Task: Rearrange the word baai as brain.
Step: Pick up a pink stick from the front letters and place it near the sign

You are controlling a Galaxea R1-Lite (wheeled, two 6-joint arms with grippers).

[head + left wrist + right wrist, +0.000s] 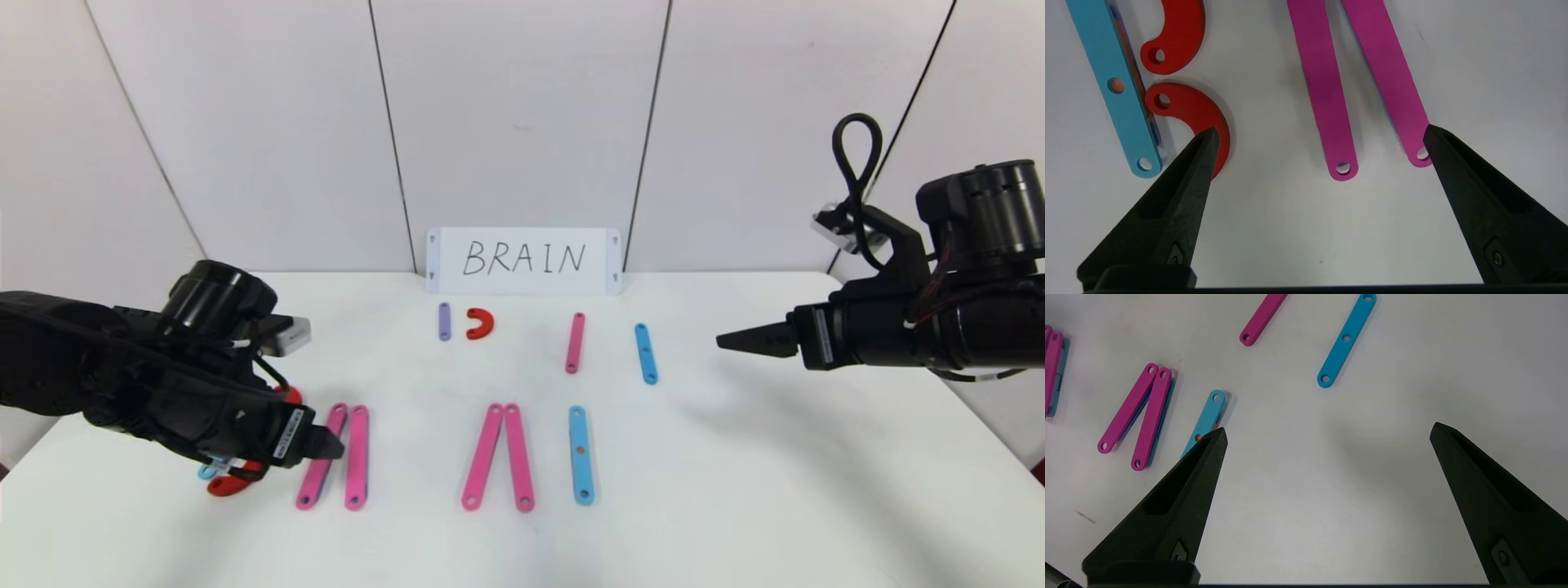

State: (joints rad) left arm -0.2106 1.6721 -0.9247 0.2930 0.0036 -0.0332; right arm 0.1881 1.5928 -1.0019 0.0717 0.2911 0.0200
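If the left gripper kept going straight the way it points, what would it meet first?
Probably the first pair of pink strips: the open left gripper straddles their near ends, with a red half-ring by one finger. Its height above the table is unclear.

Your left pincer (331, 447) hangs low with its jaws spread wide; your right pincer (735, 340) is raised, also spread wide.

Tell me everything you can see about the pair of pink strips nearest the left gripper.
The pair of pink strips is two long, flat, plastic-looking bars with rounded ends and a small hole at each visible end. They lie flat on the white table, close together at the far end and spreading slightly toward the robot. The left gripper hovers over their near ends with fingers open, holding neither strip.
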